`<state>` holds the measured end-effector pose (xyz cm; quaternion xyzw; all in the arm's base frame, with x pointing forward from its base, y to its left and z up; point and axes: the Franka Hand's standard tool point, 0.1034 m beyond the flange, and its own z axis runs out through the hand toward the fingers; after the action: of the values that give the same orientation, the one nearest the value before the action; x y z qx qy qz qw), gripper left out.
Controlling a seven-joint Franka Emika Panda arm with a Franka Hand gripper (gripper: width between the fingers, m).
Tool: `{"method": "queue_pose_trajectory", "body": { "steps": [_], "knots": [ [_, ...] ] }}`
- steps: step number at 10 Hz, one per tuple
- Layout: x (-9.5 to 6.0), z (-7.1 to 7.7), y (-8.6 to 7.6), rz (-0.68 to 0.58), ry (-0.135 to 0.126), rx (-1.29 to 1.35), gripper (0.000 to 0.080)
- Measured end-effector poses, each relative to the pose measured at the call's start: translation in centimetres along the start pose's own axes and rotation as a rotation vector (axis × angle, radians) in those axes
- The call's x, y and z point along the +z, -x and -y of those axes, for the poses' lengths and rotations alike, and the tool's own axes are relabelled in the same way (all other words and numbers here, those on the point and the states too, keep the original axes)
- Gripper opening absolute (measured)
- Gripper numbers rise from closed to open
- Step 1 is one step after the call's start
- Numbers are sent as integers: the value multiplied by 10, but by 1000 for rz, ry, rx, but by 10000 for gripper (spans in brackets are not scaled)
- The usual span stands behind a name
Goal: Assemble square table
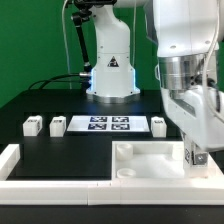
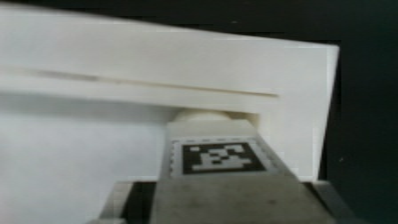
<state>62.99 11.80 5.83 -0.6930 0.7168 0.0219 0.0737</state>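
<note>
The square table top point(image 1: 150, 160) is a white tray with a raised rim, lying at the front of the exterior view's right. It fills most of the wrist view point(image 2: 143, 100). My gripper point(image 1: 196, 143) is over the top's right edge, shut on a white leg point(image 1: 198, 156) with a tag. In the wrist view the gripper point(image 2: 222, 198) holds the leg point(image 2: 221, 155) between its fingers point(image 2: 135, 200), and the leg's far end rests against the top. Three more legs lie on the table: two at the left point(image 1: 32, 126) point(image 1: 57, 125) and one right of centre point(image 1: 159, 125).
The marker board point(image 1: 105, 124) lies flat in the middle of the black table. A long white rail point(image 1: 40, 186) runs along the front and turns up at the left. The robot base point(image 1: 110, 70) stands at the back, with a cable to its left.
</note>
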Motion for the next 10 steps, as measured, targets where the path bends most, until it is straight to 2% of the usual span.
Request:
{"method": "queue_pose_trajectory", "body": {
  "steps": [3,8,10],
  "knots": [
    [0,1,0,32,-5,254,285],
    [1,-1,0,19,-5,342,285],
    [2,-1,1,19,-5,334,569]
  ]
}}
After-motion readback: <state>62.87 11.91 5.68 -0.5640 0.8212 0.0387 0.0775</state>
